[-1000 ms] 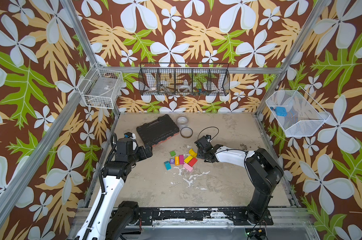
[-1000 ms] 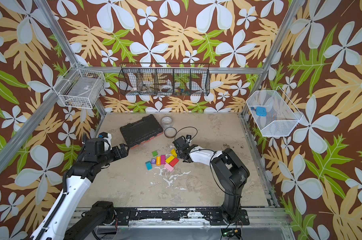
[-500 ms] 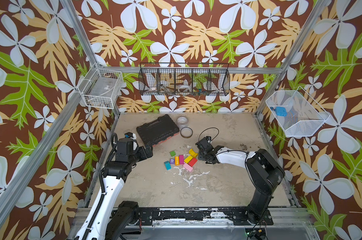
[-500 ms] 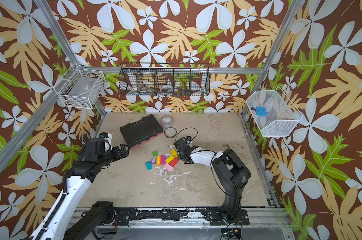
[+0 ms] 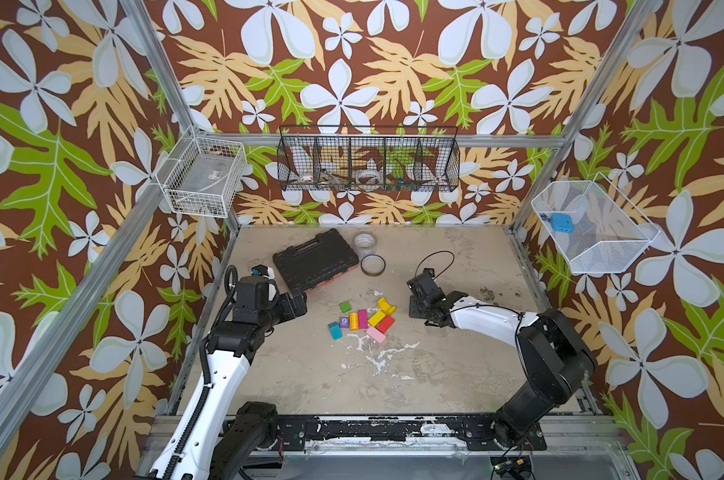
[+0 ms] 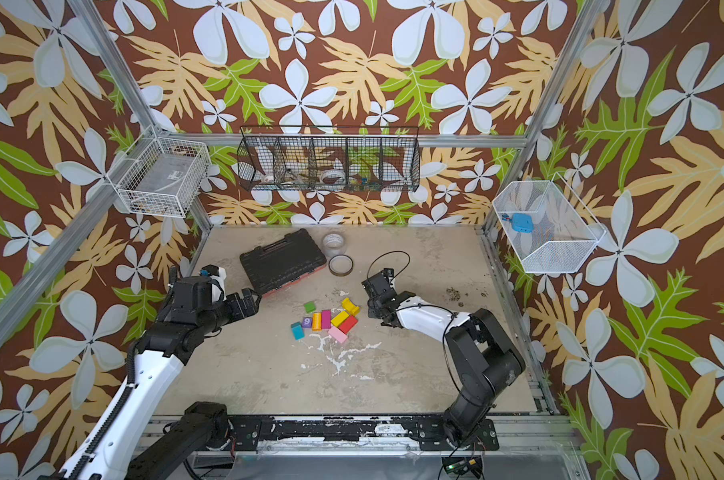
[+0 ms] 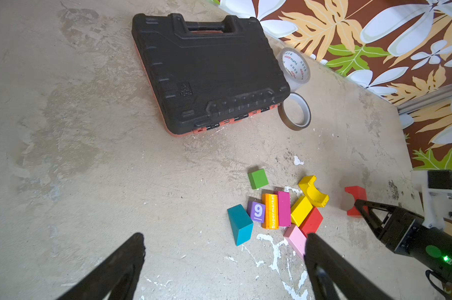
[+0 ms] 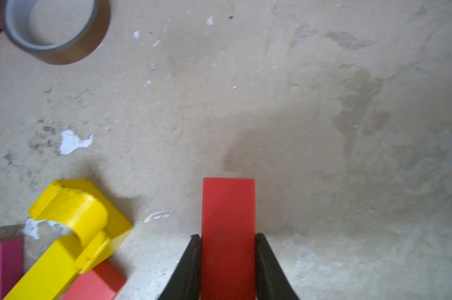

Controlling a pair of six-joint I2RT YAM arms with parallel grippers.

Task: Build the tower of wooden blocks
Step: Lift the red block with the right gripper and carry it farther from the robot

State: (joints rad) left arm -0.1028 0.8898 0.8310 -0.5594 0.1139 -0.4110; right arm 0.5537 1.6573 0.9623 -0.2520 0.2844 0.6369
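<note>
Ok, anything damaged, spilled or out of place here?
White flecks, like chipped or spilled paint, dot the table around the wood blocks, which lie loose, none stacked. The right gripper grips a red block apart from them; nothing looks broken.

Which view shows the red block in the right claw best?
The right wrist view: the red arch block is close up, with the right claw shut on its sides. The left wrist view shows its arch notch from farther off. In both top views the claw hides it.
</note>
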